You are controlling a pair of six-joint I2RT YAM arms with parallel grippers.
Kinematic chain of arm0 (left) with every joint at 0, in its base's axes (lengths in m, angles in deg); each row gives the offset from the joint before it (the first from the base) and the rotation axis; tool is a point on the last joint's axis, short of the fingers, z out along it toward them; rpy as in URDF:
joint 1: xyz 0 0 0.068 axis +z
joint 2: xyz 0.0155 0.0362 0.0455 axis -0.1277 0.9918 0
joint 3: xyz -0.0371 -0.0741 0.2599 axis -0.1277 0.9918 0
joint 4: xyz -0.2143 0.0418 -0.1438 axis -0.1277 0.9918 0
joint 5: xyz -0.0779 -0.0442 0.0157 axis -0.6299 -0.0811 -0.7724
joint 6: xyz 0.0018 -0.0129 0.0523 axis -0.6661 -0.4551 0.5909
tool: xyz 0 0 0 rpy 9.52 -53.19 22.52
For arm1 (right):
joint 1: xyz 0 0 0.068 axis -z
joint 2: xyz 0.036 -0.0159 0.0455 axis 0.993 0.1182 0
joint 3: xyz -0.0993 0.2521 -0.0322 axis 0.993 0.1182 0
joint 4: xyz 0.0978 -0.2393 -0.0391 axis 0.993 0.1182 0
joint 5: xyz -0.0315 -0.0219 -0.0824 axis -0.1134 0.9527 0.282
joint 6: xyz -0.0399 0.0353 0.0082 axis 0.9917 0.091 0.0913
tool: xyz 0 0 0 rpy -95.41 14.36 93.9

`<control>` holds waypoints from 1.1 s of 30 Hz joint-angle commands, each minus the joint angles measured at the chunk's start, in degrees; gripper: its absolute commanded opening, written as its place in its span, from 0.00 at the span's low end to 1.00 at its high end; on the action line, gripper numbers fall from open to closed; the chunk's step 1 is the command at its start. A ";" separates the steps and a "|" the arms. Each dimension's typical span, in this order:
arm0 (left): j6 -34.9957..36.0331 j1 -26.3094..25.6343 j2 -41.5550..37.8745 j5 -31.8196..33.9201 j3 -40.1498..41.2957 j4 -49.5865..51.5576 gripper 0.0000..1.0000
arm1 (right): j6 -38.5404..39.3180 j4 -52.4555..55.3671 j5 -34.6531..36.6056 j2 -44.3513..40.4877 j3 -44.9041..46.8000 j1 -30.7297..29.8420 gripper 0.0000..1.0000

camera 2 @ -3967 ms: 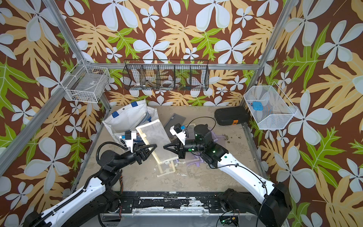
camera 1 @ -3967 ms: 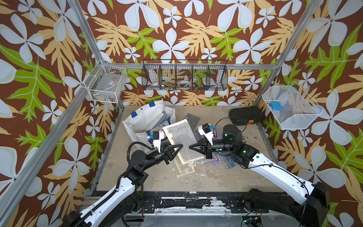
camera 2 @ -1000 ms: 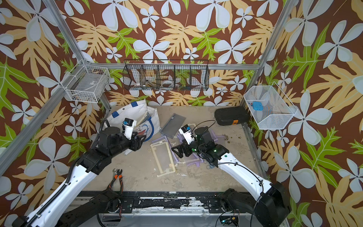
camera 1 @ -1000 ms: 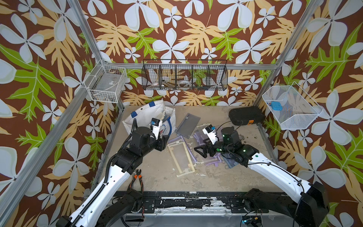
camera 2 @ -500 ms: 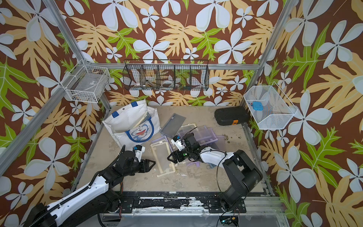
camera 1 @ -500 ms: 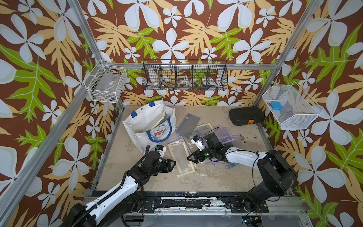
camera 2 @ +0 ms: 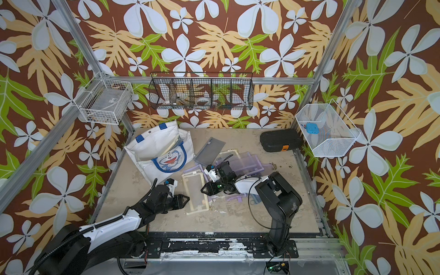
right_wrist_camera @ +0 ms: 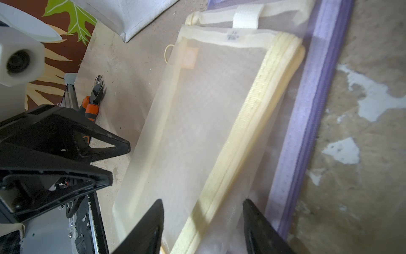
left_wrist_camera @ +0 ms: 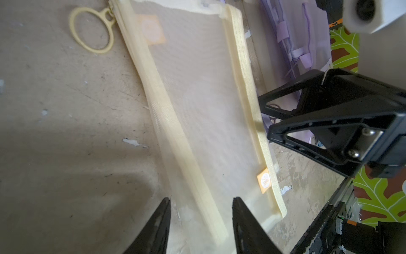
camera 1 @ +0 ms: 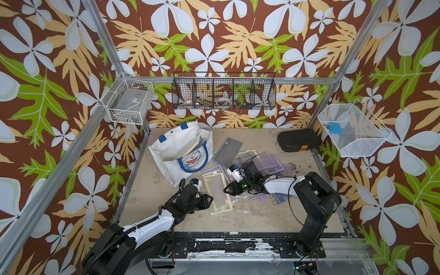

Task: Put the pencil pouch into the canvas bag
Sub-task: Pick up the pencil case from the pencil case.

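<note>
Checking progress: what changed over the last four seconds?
The pale mesh pouch both grippers held up by the canvas bag is released. Left gripper and right gripper came down either side of the flat yellow pencil pouch, fingers open astride its long edges. Black case stayed.

Black case (camera 1: 296, 140) with an orange tab, flat on the sandy table (camera 1: 262, 214), in the far right corner. Just right of the case, up on the wall, a white mesh basket (camera 1: 357, 146) with a small blue thing (camera 1: 334, 128) inside. Up and left of the case, a long black wire basket (camera 1: 264, 94) on the back wall, with some round white bits in it. Much farther left of the case, a white wire basket (camera 1: 126, 116). Left of the case, on the table, a flat grey folder (camera 1: 227, 151). Nearer the case, a pile of see-through purple pouches (camera 1: 271, 162). Well apart from the case, by the table's edge, pliers (right_wrist_camera: 93, 101) with orange handles.
</note>
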 commanded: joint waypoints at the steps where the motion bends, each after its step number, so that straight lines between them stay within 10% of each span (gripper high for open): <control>1: -1.42 -0.06 2.91 -0.31 -0.11 -6.09 0.46 | -0.07 -1.22 -0.63 -0.05 -0.39 -0.17 0.58; 14: -3.97 -0.03 9.20 -3.90 -0.20 -15.53 0.42 | -1.19 -3.93 -1.65 1.34 -0.04 -1.38 0.41; 23: -3.75 -0.14 4.84 -4.35 -0.47 -12.76 0.16 | -1.52 -4.81 -0.91 -0.88 1.94 -1.39 0.22; 33: -0.52 -0.19 0.12 -4.74 -2.01 -5.98 0.06 | -1.64 -4.16 0.39 -7.18 3.25 -1.35 0.23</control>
